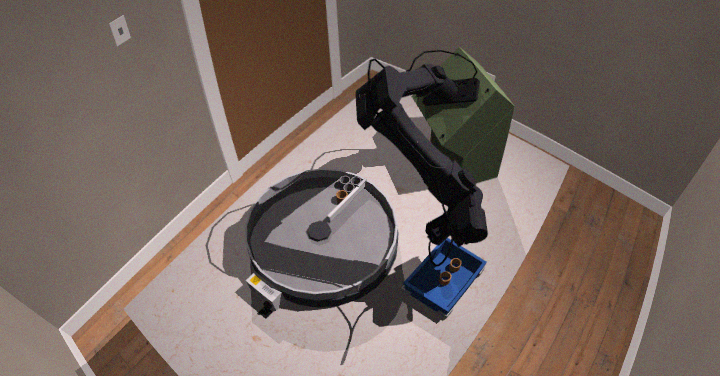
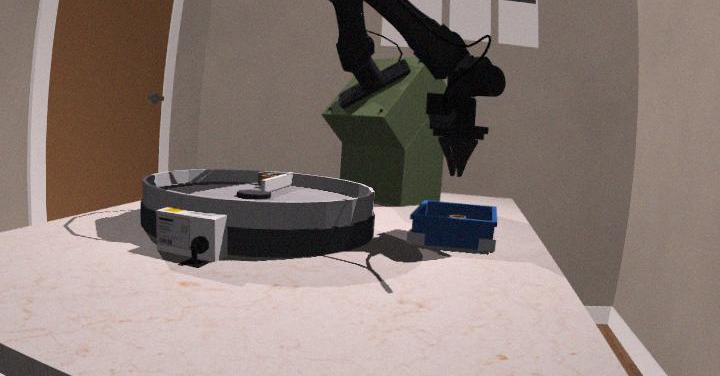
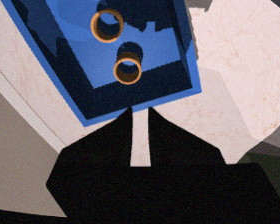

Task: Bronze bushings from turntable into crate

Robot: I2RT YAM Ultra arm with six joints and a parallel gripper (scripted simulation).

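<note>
The turntable (image 1: 370, 234) (image 2: 297, 214) holds one bronze bushing (image 1: 341, 196) beside three steel bushings, a steel one (image 1: 344, 179), another (image 1: 355, 180) and a third (image 1: 348, 188), all grouped against the white bar. The blue crate (image 1: 428, 301) (image 2: 443, 233) (image 3: 195, 80) holds two bronze bushings, one bushing (image 3: 107, 36) and another (image 1: 445, 278) (image 3: 128, 76). My gripper (image 2: 455, 173) (image 3: 140, 114) is shut to a narrow gap with nothing between the fingertips. It hangs above the crate's arm-side edge. Its fingertips are hidden in the top view.
The turntable's raised wall surrounds its disc. A white bar (image 1: 346, 200) (image 2: 277, 182) runs from the dark hub (image 1: 318, 230) (image 2: 253, 194) towards the wall. A white box (image 1: 263, 290) (image 2: 191, 232) stands at the turntable's front. The green pedestal (image 1: 476, 141) (image 2: 373, 161) carries the arm.
</note>
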